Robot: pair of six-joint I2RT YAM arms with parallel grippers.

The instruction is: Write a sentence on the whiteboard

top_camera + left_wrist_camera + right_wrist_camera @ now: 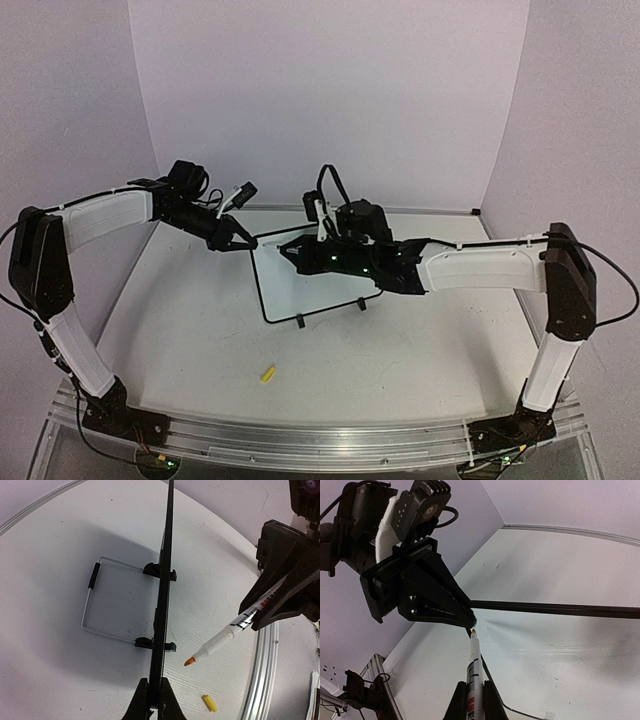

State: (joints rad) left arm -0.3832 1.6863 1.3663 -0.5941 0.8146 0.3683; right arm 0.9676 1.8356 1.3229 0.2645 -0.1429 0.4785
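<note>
The whiteboard (300, 292) stands on its two black clip feet (159, 571) mid-table, seen edge-on in the left wrist view (164, 595). My left gripper (238, 240) is shut on the board's top left corner (154, 700). My right gripper (298, 252) is shut on a white marker (473, 662) with an orange tip (189, 661). The tip hangs just off the board face (555, 675), close below the left gripper (427, 597). No handwriting can be made out on the board.
A yellow marker cap (267, 375) lies on the table in front of the board, and also shows in the left wrist view (210, 703). A thin wire stand (95, 602) reaches out behind the board. Walls close in at the back and sides.
</note>
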